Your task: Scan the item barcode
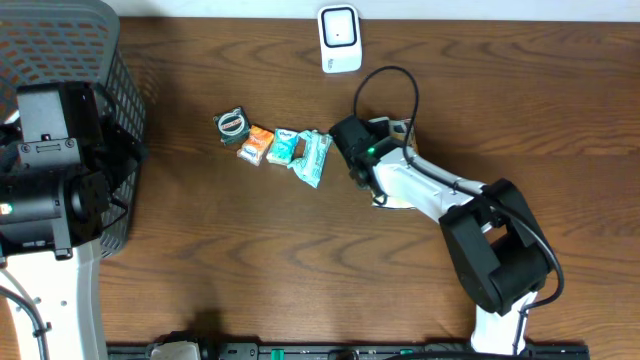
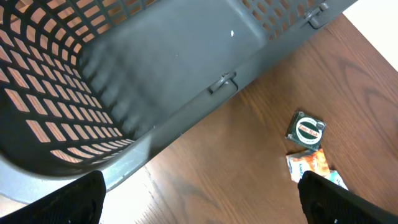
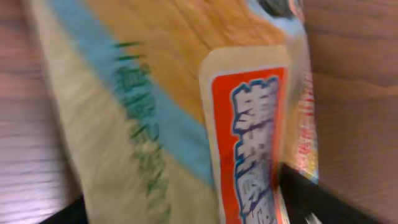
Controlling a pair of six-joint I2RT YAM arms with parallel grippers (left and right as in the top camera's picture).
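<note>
Brown wood of the table [image 1: 250, 250] carries a short row of small packets. The green packet [image 1: 313, 157] at its right end lies just beside the tip of your right gripper [image 1: 340, 150], and a beige and orange packet is between the dark fingers [image 3: 311, 199], but you cannot tell if they press it. Your left gripper [image 2: 199, 199] hangs wide open and empty by the grey basket [image 2: 186, 74] at the left edge, well apart, and open wood lies between the packet and the white scanner [image 1: 340, 38] near the far edge.
</note>
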